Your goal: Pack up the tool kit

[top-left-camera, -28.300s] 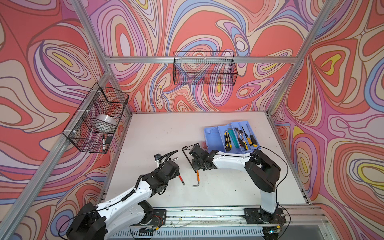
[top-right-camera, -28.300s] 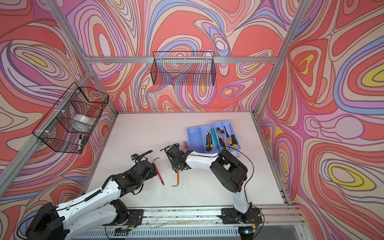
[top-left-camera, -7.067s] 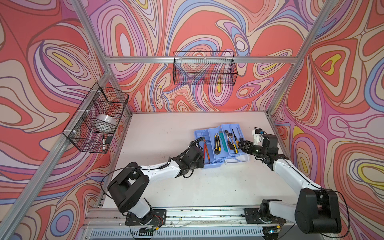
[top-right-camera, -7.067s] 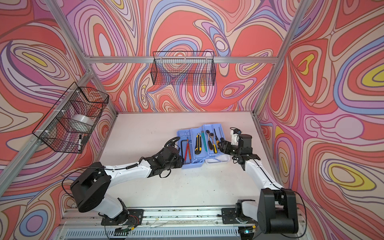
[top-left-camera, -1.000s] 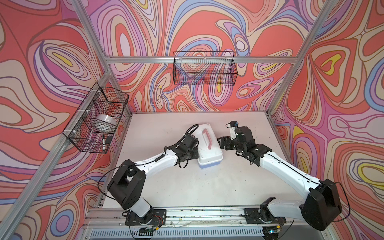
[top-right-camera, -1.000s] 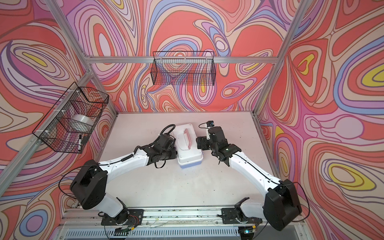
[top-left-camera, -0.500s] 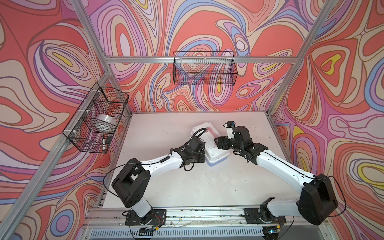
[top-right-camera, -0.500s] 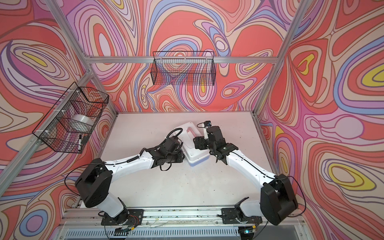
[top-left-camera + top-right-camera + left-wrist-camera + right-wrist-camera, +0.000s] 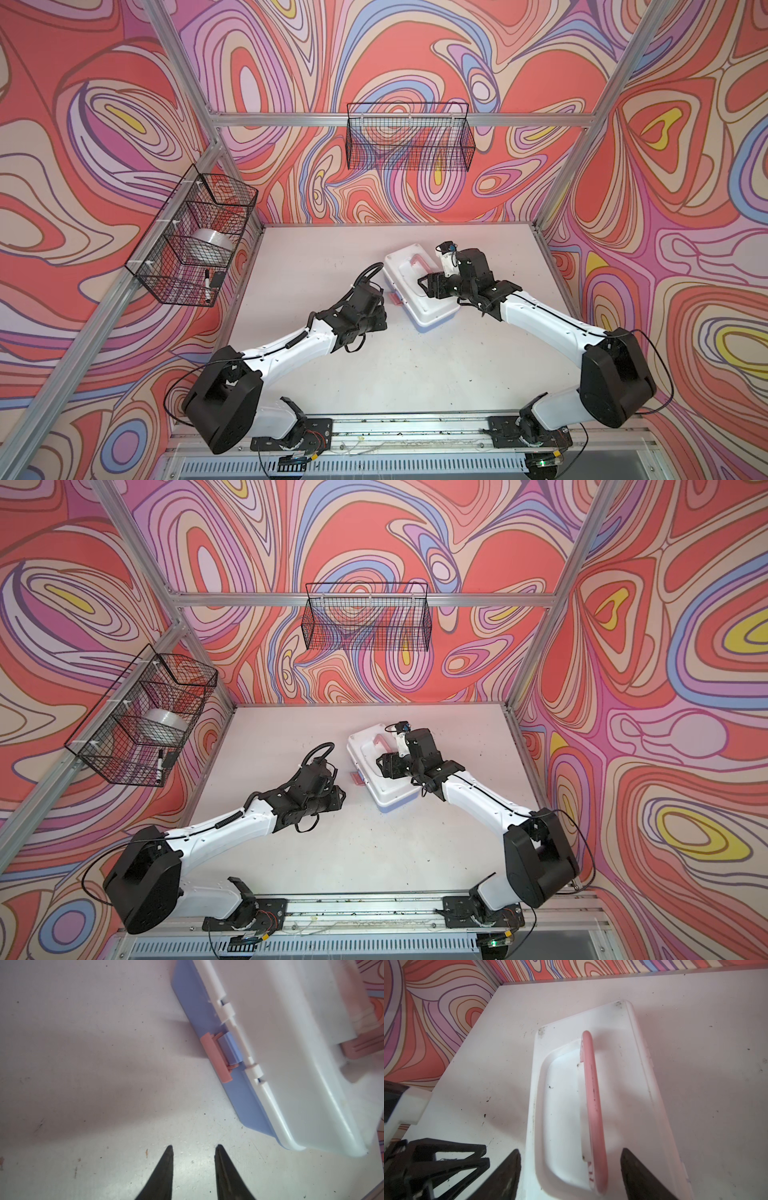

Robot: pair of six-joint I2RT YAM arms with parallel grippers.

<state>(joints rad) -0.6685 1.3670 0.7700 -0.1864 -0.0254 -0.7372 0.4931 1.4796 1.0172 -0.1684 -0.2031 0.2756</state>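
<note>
The left gripper (image 9: 194,1147) has drawn back from the rectangular plastic tool kit (image 9: 432,309) that it touched half a second before, and the kit itself has swung to lie slantwise; it rests shut on the white tabletop (image 9: 415,374), right of the middle and towards the back wall, its white lid uppermost over the light blue base; in both top views the left gripper (image 9: 381,318) is just beside the kit's long side and apart from it, level with the small pink plastic latch (image 9: 394,298); the left wrist view shows its two dark fingers parted by a narrow gap with only bare table between them, and the latch (image 9: 216,1058) jutting from the blue base below the lid's rim; the right gripper (image 9: 570,1151) hangs over the lid, its jaws spread wide on either side of the long pink handle (image 9: 592,1105), which stands on edge beside the lid's recess; nothing is pinched, and whether the fingertips touch the lid cannot be told; in a top view the right gripper (image 9: 384,766) covers the middle of the lid
</note>
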